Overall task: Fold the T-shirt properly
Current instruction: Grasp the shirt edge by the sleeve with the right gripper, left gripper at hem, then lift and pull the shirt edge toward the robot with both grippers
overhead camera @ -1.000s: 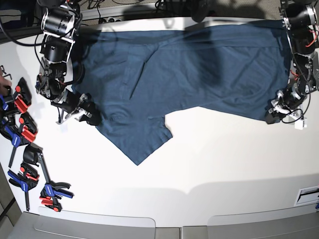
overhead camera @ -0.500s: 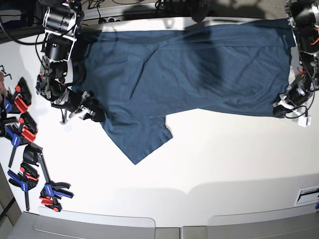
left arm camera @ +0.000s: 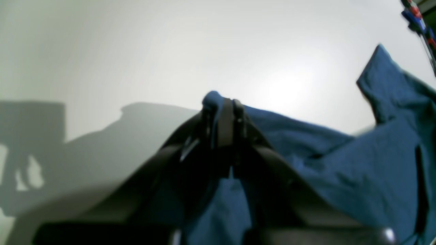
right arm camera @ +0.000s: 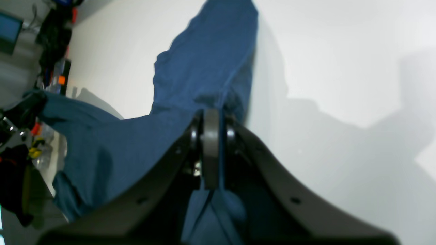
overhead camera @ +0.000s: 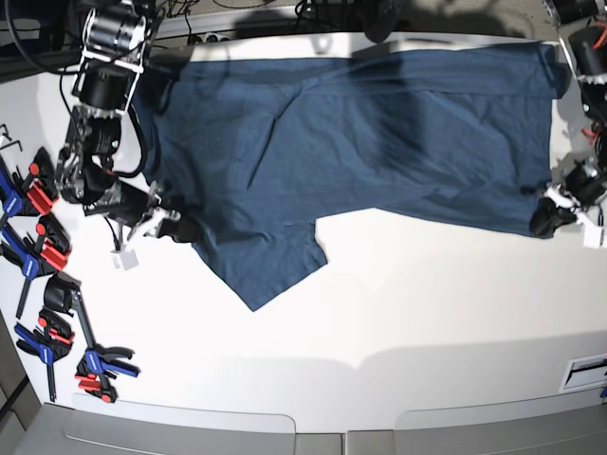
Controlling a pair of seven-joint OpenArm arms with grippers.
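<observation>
Base view: the T-shirt (overhead camera: 379,133) lies spread across the white counter (overhead camera: 408,303), both grippers' fingers pinched on opposite edges, left (overhead camera: 550,216) and right (overhead camera: 175,227). Soft, limp knit; hems and corners look best to grip.

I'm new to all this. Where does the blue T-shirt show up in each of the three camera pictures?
Base view: the T-shirt spreads across the table's top half, between both arms.
Left wrist view: lower right, bunched around the closed jaws.
Right wrist view: left and centre, running up from the closed jaws.
Shared landmark: the white table, bare beside the cloth in all three.
</observation>
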